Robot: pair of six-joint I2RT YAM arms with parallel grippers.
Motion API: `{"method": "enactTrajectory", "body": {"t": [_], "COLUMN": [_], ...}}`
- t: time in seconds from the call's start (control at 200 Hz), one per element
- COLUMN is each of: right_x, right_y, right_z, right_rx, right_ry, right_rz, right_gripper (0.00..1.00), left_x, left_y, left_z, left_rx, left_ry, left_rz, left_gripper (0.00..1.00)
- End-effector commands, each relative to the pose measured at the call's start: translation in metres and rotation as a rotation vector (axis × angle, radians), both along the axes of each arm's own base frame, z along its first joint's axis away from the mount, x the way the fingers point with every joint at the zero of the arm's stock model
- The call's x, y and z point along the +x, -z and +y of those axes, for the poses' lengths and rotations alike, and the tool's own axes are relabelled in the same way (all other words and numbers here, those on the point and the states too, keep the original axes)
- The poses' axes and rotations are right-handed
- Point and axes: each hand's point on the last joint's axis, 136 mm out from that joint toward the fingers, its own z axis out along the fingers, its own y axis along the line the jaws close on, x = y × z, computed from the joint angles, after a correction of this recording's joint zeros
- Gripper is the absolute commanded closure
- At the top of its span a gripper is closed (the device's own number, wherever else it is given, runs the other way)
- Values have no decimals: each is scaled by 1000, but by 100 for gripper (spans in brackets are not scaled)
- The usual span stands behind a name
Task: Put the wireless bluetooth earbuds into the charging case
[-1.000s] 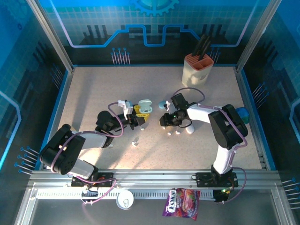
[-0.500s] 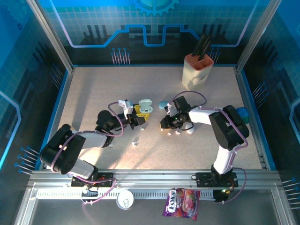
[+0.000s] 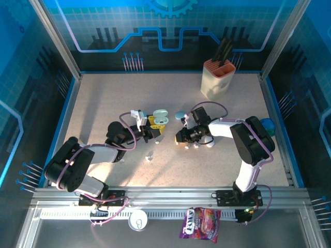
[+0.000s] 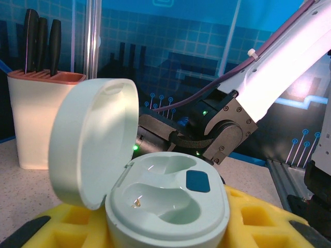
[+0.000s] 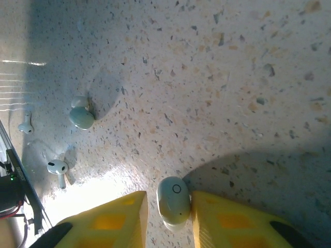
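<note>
The right gripper hangs low over the speckled worktop. Its yellow pads stand close on either side of a pale earbud lying on the surface; whether they pinch it cannot be told. To the left lie a blue-green earbud, a white stemmed earbud and a small white earbud, each apart.
</note>
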Motion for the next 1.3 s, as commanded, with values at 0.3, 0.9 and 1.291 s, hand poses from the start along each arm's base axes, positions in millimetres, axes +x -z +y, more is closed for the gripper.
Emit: {"method": "enactTrajectory", "body": {"t": [0.3,0.9,1.291], "right_x": [-3,12,24], "right_y": [13,4,-40], "right_z": [3,-15,-92], "right_rx": [4,-221,-616], "right_ry": [-10,97,429], "right_rz": [53,-74,-291], "right_gripper": [73,80,78], "left_x": [-1,1,6], "left_y": [-10,-9,-5], "left_z": [0,0,-2], "left_rx": [-16,-10,0], "left_ry": [18,15,6], "left_rz": [-37,-44,-46], "left_gripper": [77,77,77]}}
